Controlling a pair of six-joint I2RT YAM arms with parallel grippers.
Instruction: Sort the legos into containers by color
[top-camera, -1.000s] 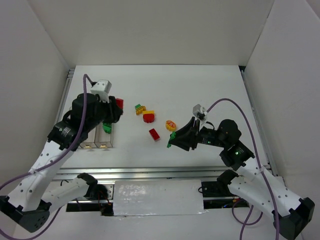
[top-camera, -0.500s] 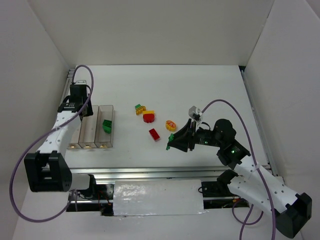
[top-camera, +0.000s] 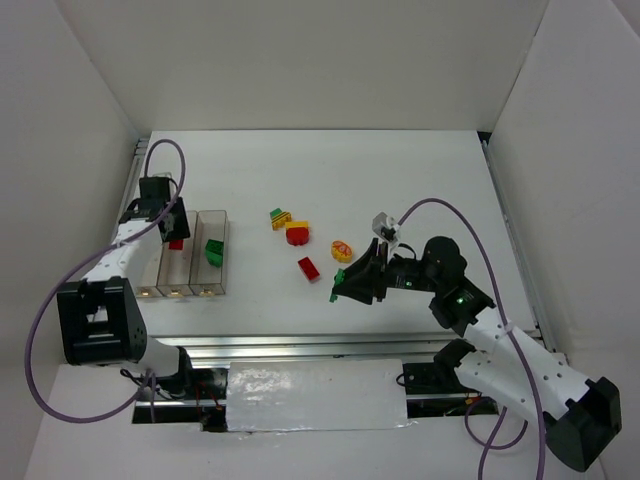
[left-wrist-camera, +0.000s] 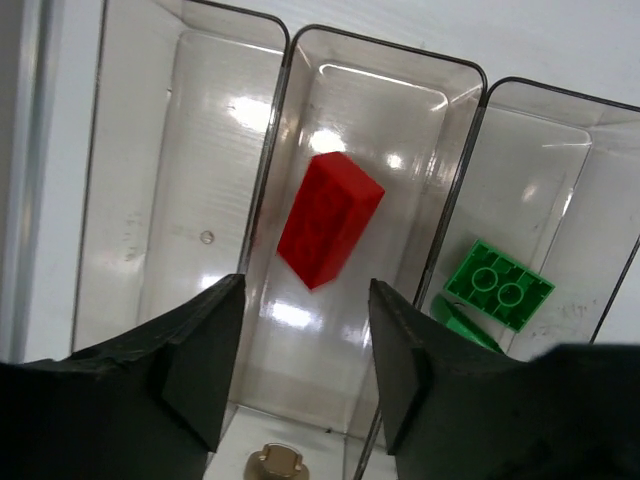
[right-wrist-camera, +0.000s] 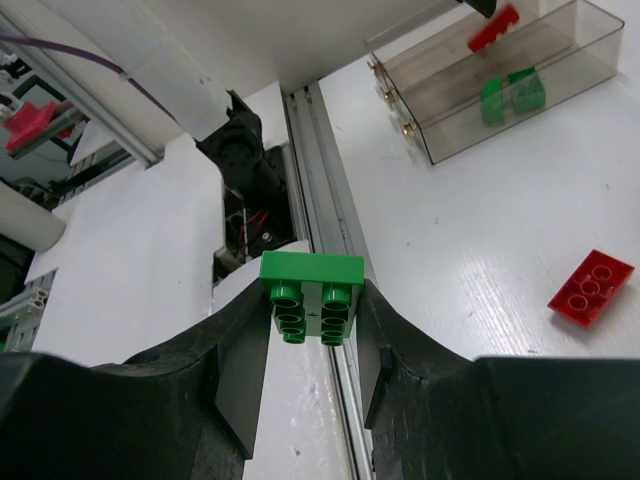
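Three clear containers (top-camera: 188, 268) stand joined in a row at the left. My left gripper (top-camera: 166, 222) is open above the middle one (left-wrist-camera: 385, 120), and a red brick (left-wrist-camera: 330, 218) is falling tilted into it below the fingers. Two green pieces (left-wrist-camera: 497, 297) lie in the right-hand one. My right gripper (top-camera: 343, 284) is shut on a green brick (right-wrist-camera: 311, 297) and holds it above the table's near middle. On the table lie a green-and-yellow piece (top-camera: 280, 217), a red rounded piece (top-camera: 297, 234), a red brick (top-camera: 308, 268) and a yellow-and-red piece (top-camera: 342, 249).
The leftmost container (left-wrist-camera: 160, 170) holds no pieces. White walls enclose the table on three sides. A metal rail (top-camera: 300, 345) runs along the near edge, and the right wrist view shows it (right-wrist-camera: 330, 170) under the held brick.
The left arm swung to the far-left containers, and the red brick it carried is now falling into the middle one. My right gripper drifted slightly left, still holding the green brick.
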